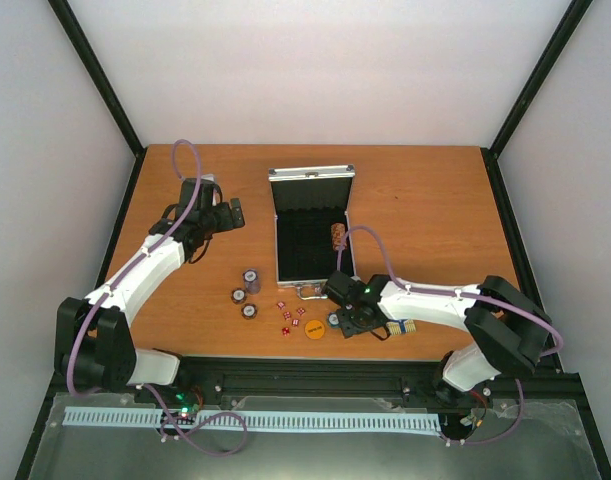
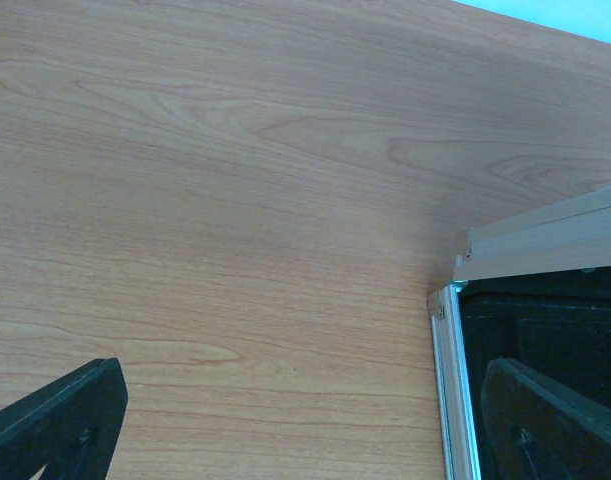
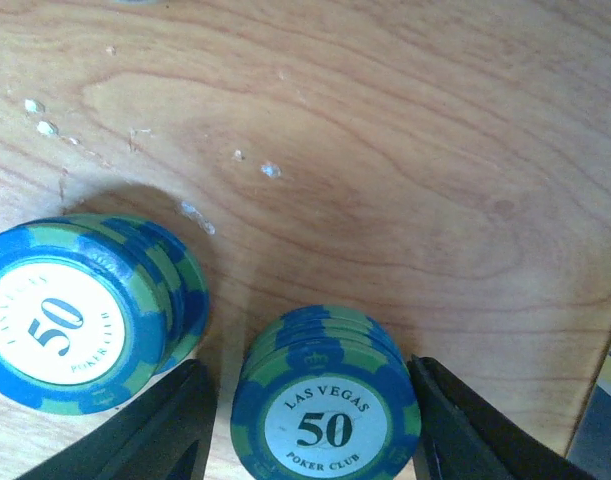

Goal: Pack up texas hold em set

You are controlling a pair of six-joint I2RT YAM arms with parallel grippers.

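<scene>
The silver case (image 1: 313,235) lies open mid-table with its lid (image 1: 312,173) raised and a brownish chip stack (image 1: 337,235) inside. Three chip stacks (image 1: 249,292), red dice (image 1: 290,315) and the orange disc (image 1: 315,328) lie in front of it. My right gripper (image 1: 337,322) is low beside the disc. In the right wrist view the right gripper (image 3: 315,440) straddles a blue-green "50" chip stack (image 3: 327,405). Its right finger touches the stack and a thin gap shows on the left. My left gripper (image 2: 305,430) is open over bare wood beside the case corner (image 2: 455,380).
A second blue-green "50" stack (image 3: 80,312) stands just left of my right gripper's left finger (image 3: 170,430). The blue-yellow card deck (image 1: 403,326) lies under my right forearm. Black frame rails border the table (image 1: 185,180) on the left, right and front sides.
</scene>
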